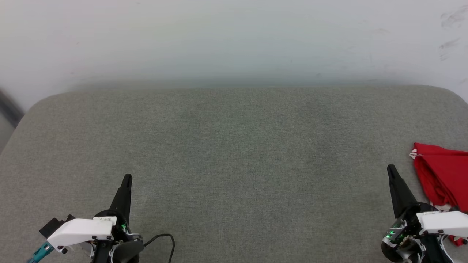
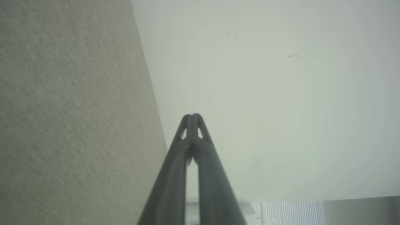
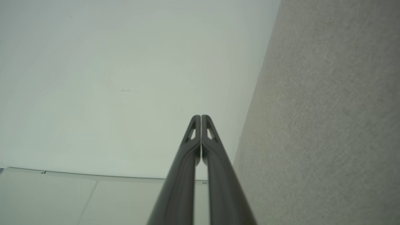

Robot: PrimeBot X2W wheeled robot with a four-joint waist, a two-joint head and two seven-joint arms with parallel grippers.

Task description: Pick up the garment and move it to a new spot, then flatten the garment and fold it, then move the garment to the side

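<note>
The garment [image 1: 443,177], red with a bit of white striped trim at its corner, lies bunched and folded at the far right edge of the grey fabric surface [image 1: 234,157] in the head view, partly cut off by the frame. My right gripper [image 1: 391,170] rests at the lower right, just left of the garment and apart from it. The right wrist view shows this right gripper [image 3: 201,117] shut with nothing between the fingers. My left gripper [image 1: 127,179] sits at the lower left, far from the garment; in the left wrist view the left gripper [image 2: 191,116] is shut and empty too.
A pale wall [image 1: 234,40] rises behind the grey surface's rounded back edge. A black cable [image 1: 161,239] loops beside my left wrist. A ribbed white panel [image 2: 293,212] appears low in the left wrist view.
</note>
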